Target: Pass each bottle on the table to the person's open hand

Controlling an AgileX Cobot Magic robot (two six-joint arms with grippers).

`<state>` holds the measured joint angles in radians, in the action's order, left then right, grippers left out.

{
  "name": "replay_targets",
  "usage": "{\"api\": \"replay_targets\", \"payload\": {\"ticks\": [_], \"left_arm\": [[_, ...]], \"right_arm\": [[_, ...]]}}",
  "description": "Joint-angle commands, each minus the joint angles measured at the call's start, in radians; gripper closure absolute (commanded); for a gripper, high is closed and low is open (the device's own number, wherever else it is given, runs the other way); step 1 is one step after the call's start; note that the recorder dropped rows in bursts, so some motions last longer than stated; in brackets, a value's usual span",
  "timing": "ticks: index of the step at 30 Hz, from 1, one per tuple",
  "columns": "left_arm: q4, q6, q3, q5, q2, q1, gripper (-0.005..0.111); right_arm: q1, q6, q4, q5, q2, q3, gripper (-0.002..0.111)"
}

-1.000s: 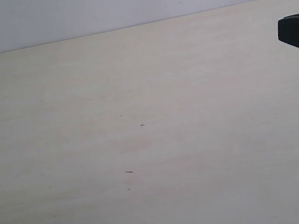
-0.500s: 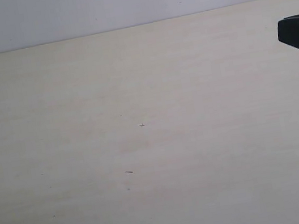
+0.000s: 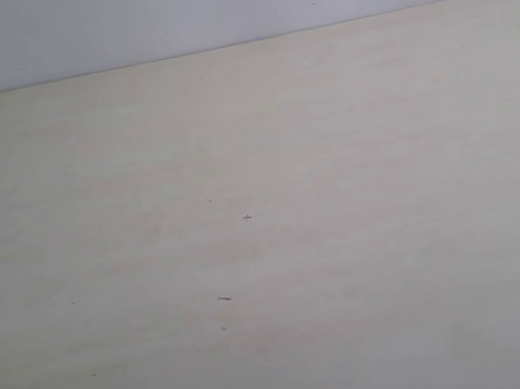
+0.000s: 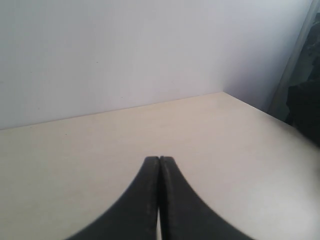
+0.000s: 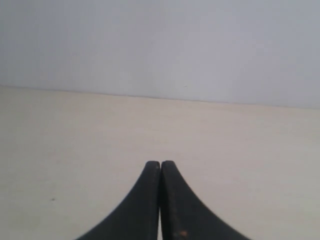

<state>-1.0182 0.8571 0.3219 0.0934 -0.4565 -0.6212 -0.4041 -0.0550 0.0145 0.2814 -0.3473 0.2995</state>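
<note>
Left wrist view, gripper (image 4: 159, 164) closed (over table (image 4: 70, 150))

Pale beige table (image 3: 396, 232), faintly wood-grained; its far edge is seen running across the upper part of the frame. A tiny dark speck (image 3: 247, 218) is found near centre, and a short dark dash (image 3: 225, 298) lower left of it.

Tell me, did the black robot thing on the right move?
Yes. It is gone from the exterior view, likely out past the right edge; the table and its dark speck stayed put.
</note>
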Motion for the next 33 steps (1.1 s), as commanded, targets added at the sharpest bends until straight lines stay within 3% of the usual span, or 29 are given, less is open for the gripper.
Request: {"api": "replay_targets", "payload": {"ticks": [1, 33], "left_arm": [[-0.009, 0.003, -0.004, -0.010, 0.006, 0.000, 0.107], [-0.009, 0.003, -0.004, -0.010, 0.006, 0.000, 0.107]], "right_arm": [[0.089, 0.009, -0.040, -0.038, 0.108, -0.060, 0.108], [0.109, 0.005, -0.075, -0.093, 0.177, -0.118, 0.108]]}}
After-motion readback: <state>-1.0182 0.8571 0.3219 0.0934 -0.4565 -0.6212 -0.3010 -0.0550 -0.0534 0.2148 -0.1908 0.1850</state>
